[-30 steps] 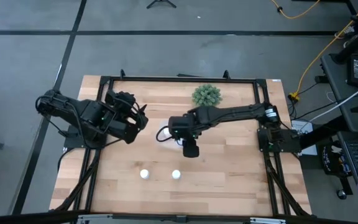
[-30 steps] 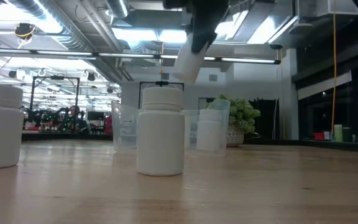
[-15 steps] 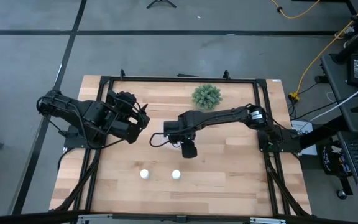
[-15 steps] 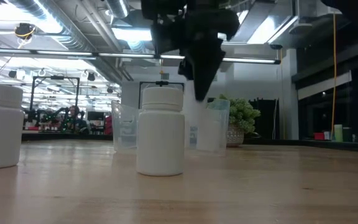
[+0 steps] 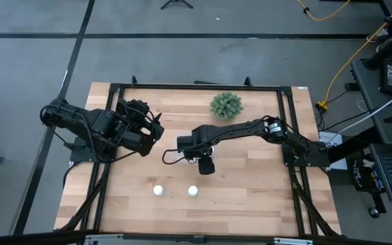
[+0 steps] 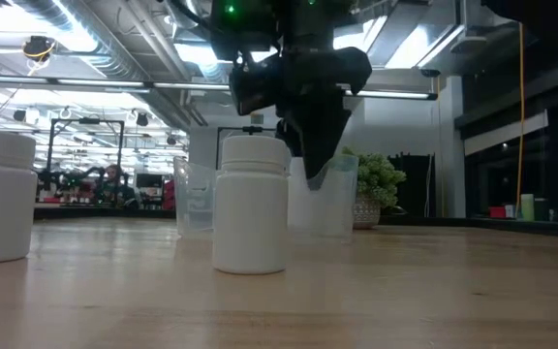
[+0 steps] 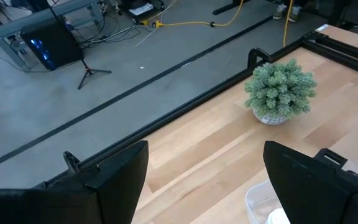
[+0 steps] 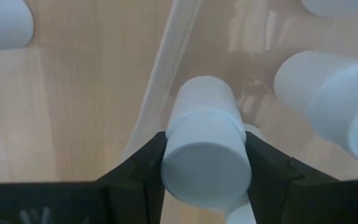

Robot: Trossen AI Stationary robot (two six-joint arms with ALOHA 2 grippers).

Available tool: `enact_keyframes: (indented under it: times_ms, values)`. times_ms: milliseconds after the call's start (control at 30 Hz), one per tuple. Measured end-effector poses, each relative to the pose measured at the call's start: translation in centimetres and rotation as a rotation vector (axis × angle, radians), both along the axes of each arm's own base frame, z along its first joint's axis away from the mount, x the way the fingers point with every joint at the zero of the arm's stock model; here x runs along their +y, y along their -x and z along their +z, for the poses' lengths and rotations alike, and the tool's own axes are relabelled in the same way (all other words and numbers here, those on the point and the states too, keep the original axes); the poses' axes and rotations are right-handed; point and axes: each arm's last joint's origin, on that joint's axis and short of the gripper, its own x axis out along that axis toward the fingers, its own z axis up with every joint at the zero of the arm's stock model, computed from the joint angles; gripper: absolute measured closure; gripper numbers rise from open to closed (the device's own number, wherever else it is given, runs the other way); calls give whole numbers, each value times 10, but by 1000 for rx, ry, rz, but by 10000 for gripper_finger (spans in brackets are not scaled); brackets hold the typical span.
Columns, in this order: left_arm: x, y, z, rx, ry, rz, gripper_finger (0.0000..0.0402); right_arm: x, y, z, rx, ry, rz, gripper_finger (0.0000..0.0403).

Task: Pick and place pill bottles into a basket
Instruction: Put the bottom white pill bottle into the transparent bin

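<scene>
My right gripper (image 5: 197, 151) reaches to the table's middle and is shut on a white pill bottle (image 8: 204, 124), over the clear basket (image 8: 166, 74). The low view shows the basket (image 6: 335, 208) behind the gripper. Three more bottles (image 8: 328, 106) (image 8: 340, 5) show inside the basket. Two bottles (image 5: 158, 190) (image 5: 192, 191) stand upright on the table near its front edge. My left gripper (image 5: 154, 129) waits open and empty at the left; its wrist view shows its fingers wide apart (image 7: 204, 180). My right gripper pinches the bottle between its two fingers, on the two opposite sides (image 8: 169, 149) of the bottle's upper end. The fingers come from above, pointing down. The bottle hangs below them, inside the basket's wall; whether its lower end touches the basket's floor I cannot tell.
A green spiky plant (image 5: 225, 105) stands at the far middle of the table. A black frame (image 5: 196, 86) runs along the table's edges. Another bottle (image 8: 2, 22) shows on the bare wood just outside the basket.
My right gripper has gone down with the bottle and a little toward the table's left edge, from high above the basket down to its rim. The bottle, tilted then, now hangs upright. The left arm has kept still.
</scene>
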Motion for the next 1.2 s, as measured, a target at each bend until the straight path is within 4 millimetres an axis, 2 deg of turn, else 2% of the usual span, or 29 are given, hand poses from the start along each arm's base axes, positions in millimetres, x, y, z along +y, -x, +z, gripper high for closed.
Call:
enact_keyframes:
  times_ms: [333, 700, 933, 1200]
  values:
    - [0, 0, 0, -1, 1, -1, 91, -2, 7, -4, 67, 51, -31, 241]
    - [0, 0, 0, -2, 2, -1, 91, -2, 6, -4, 60, 50, -61, 239]
    - [0, 0, 0, -2, 2, -1, 91, 5, 7, -4, 65, 51, -72, 173]
    - [0, 0, 0, -1, 4, -2, 91, 10, 7, 0, 62, 42, -58, 159]
